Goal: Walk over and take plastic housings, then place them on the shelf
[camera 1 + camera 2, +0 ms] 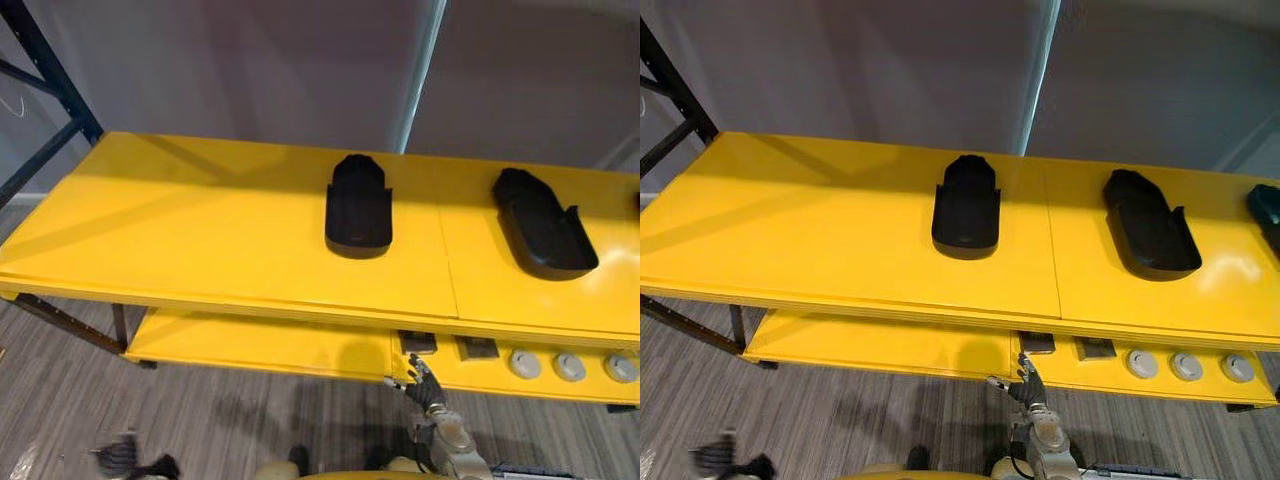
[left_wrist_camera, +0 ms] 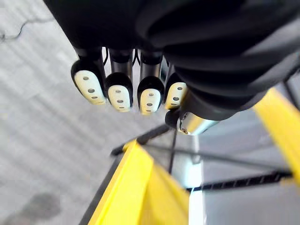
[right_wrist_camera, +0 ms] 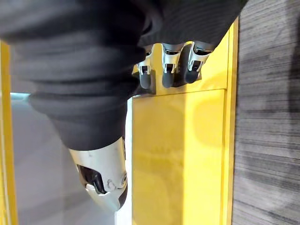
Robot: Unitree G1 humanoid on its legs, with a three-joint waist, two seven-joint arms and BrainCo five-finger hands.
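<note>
The right hand (image 1: 425, 383) rises at five o'clock, below the shelf's front edge. Its fingers (image 3: 169, 70) are loosely extended and slightly apart, with the thumb (image 3: 105, 180) held away from them, and they grip nothing. The left hand (image 2: 140, 42) hangs low at seven o'clock over the floor (image 1: 200, 420). In its own wrist view the fingertips (image 2: 119, 91) sit in a tight row with their pads turned back, so they appear curled in on nothing, though the angle is poor.

Two black plastic housings lie on the yellow top shelf (image 1: 200, 220), well apart from both hands. The near housing (image 1: 358, 210) is at about twelve o'clock and the far housing (image 1: 540, 225) at two o'clock.

The right eye view takes in a dark teal object (image 1: 1265, 205) at three o'clock on the shelf's end.

The lower shelf (image 1: 260, 345) carries two small dark blocks (image 1: 418, 343) and a row of grey round discs (image 1: 569, 366). The floor is grey and wood-grained. A grey wall (image 1: 250, 70) stands behind, and a dark blue rack post (image 1: 50, 70) is at ten o'clock.
</note>
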